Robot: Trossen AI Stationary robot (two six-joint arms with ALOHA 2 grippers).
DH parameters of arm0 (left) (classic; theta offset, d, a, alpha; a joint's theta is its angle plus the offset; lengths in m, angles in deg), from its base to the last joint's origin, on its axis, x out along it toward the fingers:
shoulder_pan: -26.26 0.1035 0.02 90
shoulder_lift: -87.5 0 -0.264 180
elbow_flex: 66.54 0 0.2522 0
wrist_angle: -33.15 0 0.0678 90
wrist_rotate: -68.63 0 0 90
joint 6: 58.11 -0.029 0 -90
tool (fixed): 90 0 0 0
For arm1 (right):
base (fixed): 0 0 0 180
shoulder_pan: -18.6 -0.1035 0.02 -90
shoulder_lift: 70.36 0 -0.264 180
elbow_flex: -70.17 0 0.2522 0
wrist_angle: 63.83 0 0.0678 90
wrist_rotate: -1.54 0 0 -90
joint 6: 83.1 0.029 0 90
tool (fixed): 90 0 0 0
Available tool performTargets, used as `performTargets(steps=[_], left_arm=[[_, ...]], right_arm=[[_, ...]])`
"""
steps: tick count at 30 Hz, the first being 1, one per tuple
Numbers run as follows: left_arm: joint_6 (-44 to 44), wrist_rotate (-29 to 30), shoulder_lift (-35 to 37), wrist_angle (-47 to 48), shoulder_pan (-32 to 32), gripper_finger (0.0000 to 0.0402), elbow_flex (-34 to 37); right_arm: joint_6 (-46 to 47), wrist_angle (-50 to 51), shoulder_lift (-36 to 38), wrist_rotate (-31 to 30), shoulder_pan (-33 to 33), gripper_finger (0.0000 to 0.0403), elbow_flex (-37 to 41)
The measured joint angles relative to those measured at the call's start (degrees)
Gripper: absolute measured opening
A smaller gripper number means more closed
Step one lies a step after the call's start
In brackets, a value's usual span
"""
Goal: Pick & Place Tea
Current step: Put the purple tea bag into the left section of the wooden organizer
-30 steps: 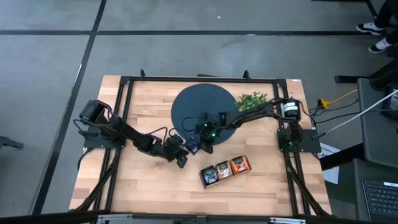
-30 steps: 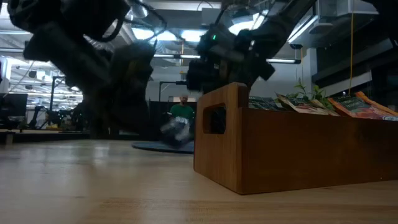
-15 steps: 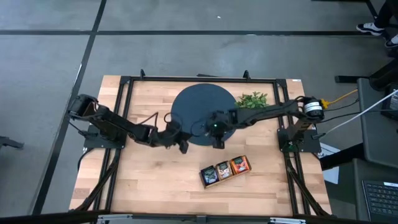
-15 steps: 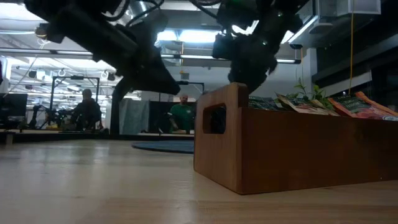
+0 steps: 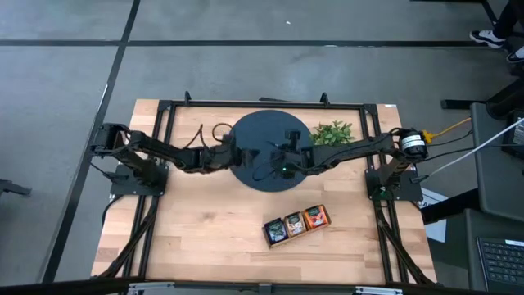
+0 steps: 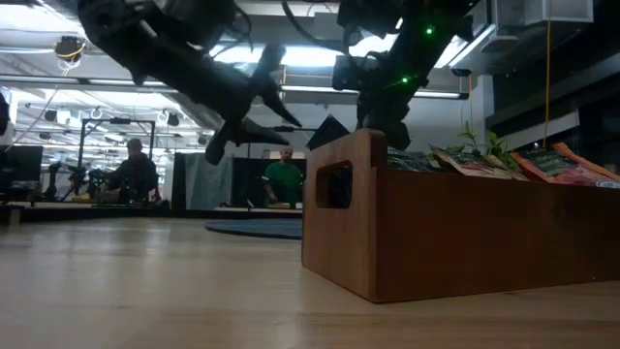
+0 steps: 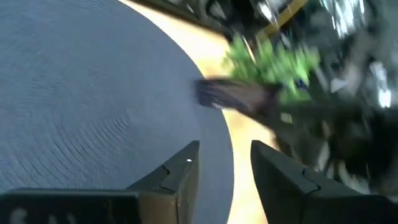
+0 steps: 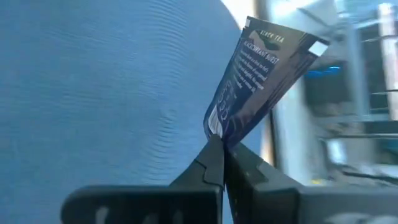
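Navy tea sachet pinched by the right gripper over the round mat

The right gripper (image 8: 217, 163) has its fingers pressed together on the lower corner of one dark navy tea sachet (image 8: 260, 81). In the right wrist view the sachet stands up from the fingertips, its long axis tilted toward the upper right of the frame, printed face to the camera. In the high view this gripper (image 5: 282, 161) sits at the centre of the frame, above the dark round mat (image 5: 254, 135).

The left gripper (image 7: 225, 163) has its fingers parted with nothing between them; in the high view it is at the mat's left edge (image 5: 227, 154), centre-left of the frame.

The wooden tray (image 5: 296, 224), lower centre in the high view, has three compartments, each showing sachets: dark ones at the left, beige in the middle, orange-red at the right. How many lie in each I cannot tell. One leafy green plant (image 5: 332, 131) lies just right of the mat
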Motion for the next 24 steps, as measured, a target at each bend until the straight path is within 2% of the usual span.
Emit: performTargets(steps=[4,8,15,24], left_arm=[[7.5,-0.1,0.0,-0.5,5.1,0.0148,0.0],[14.1,-3.2,0.0,-4.4,9.3,0.0147,0.0],[16.3,-10.0,0.0,-14.0,11.6,0.0148,0.0],[16.4,-12.1,0.0,-14.5,11.6,0.0148,0.0]], right_arm=[[-2.9,-0.9,0.0,-6.3,0.3,0.0006,0.0],[-7.1,-4.1,0.0,-6.9,0.8,0.0006,0.0],[-18.0,-9.3,0.0,-6.9,0.8,0.0006,0.0],[-26.0,-11.8,0.0,-10.7,0.8,0.0006,0.0]])
